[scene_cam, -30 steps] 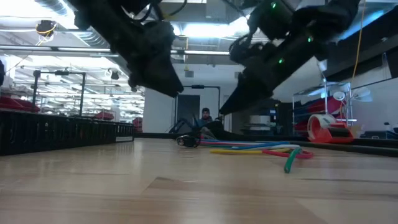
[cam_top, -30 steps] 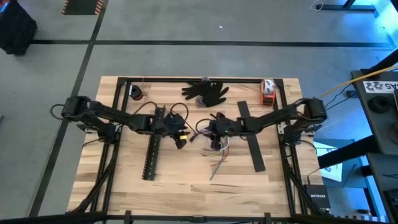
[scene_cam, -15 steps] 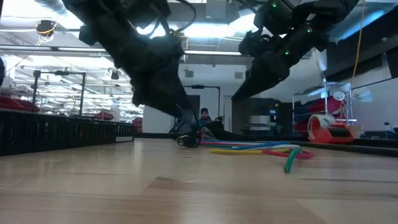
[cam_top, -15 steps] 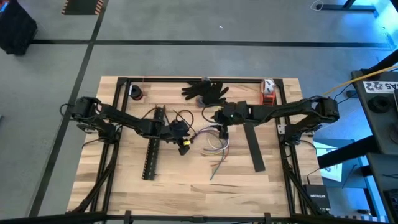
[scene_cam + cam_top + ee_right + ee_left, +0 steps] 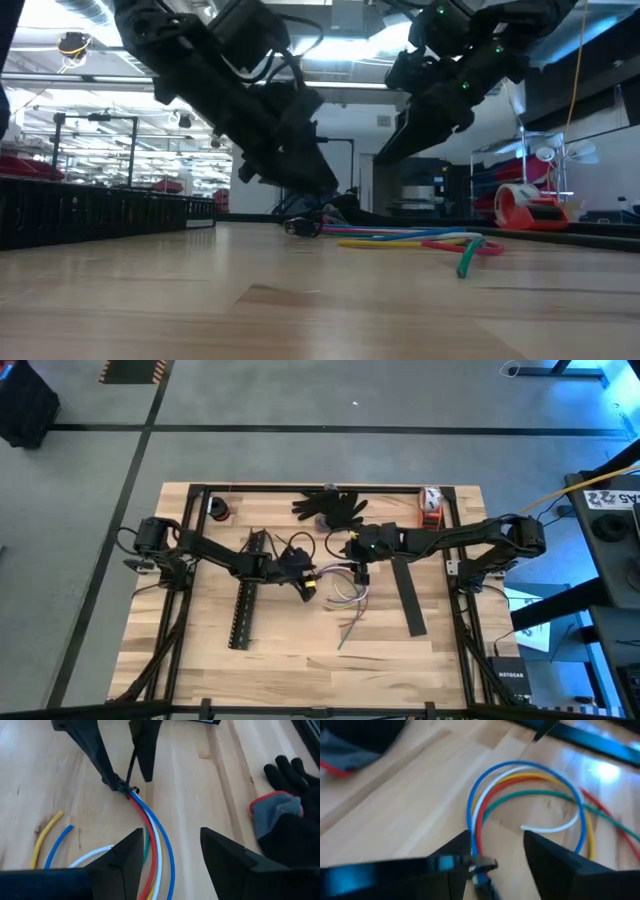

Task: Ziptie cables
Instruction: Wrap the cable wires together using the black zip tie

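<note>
The cables (image 5: 345, 588) are thin blue, white, yellow, red and green wires lying in a loop on the wood table, also seen low across it (image 5: 405, 238). One end is gathered into a dark bound spot (image 5: 124, 788), from which a thin dark tail (image 5: 131, 767) stands up. My left gripper (image 5: 495, 840) is open and low at that end (image 5: 306, 580), with the tail between its fingers. My right gripper (image 5: 170, 837) is open, above the loop's far side (image 5: 357, 560), touching nothing. My left gripper comes slanting down from the table's left. One fingertip (image 5: 112, 780) stands right beside the cables' bound end (image 5: 480, 865). I cannot tell whether it touches. The cables lie flat on the table.
A long black slotted channel (image 5: 244, 605) lies left of the cables and a flat black strip (image 5: 404, 595) to their right. Black gloves (image 5: 332, 508) and an orange tape dispenser (image 5: 430, 506) sit by the far edge. A black frame (image 5: 190, 510) borders the table.
My left gripper has moved toward the table's right and down, reaching the cables' bound end. My right gripper has risen off the cables and drawn back toward the far edge, then stayed still. The loop, covered by it before, now shows.
</note>
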### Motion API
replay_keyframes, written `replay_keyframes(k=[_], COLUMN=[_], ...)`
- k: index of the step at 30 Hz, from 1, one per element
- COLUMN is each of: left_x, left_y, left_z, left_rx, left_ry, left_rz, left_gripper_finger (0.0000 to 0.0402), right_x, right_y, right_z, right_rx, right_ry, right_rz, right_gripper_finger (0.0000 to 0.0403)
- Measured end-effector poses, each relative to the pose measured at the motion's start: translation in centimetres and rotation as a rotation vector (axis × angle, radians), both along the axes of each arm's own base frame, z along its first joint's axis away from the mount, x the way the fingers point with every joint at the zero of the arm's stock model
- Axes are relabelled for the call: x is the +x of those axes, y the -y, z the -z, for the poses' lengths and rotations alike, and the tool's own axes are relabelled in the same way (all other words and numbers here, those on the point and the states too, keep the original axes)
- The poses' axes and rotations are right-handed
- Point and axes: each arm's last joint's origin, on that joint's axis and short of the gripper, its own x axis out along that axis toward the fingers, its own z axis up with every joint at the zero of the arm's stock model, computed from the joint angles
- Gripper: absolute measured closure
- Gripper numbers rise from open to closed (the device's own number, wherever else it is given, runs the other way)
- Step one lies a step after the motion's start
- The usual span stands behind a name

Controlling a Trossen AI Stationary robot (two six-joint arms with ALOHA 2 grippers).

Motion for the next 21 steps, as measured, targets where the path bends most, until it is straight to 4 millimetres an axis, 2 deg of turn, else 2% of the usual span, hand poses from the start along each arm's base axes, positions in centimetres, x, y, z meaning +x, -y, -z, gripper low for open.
replay_keyframes(k=[2, 5, 6, 9, 15, 17, 21], left_x=[0.0, 0.0, 0.0, -0.1, -0.8, -1.1, -1.4], left_y=[-0.4, -0.8, -0.9, -1.1, -2.4, -3.0, -3.7], left_z=[0.0, 0.1, 0.1, -0.7, -4.7, -5.5, -5.6], left_rx=[0.002, 0.015, 0.031, 0.033, 0.024, -0.013, -0.039], left_ry=[-0.010, -0.032, -0.034, -0.017, 0.114, 0.148, 0.144], left_rz=[0.019, 0.088, 0.109, 0.165, 0.154, 0.112, 0.073], left_gripper_finger=[0.0279, 0.0365, 0.0382, 0.0394, 0.0401, 0.0401, 0.0401], right_x=[-0.1, 0.0, 0.0, 0.2, 2.1, 2.9, 3.8], right_y=[0.0, -0.2, -0.3, -0.7, -2.7, -3.4, -4.5], right_z=[0.1, 0.0, 0.0, 0.0, 1.4, 2.1, 3.2], right_rx=[0.049, 0.132, 0.160, 0.240, 0.197, 0.165, 0.068], right_ry=[-0.006, 0.008, 0.014, 0.023, 0.094, 0.127, 0.194], right_rz=[0.039, 0.030, 0.020, 0.008, 0.023, 0.069, 0.243], right_gripper_finger=[0.0215, 0.0215, 0.0215, 0.0215, 0.0218, 0.0226, 0.0248])
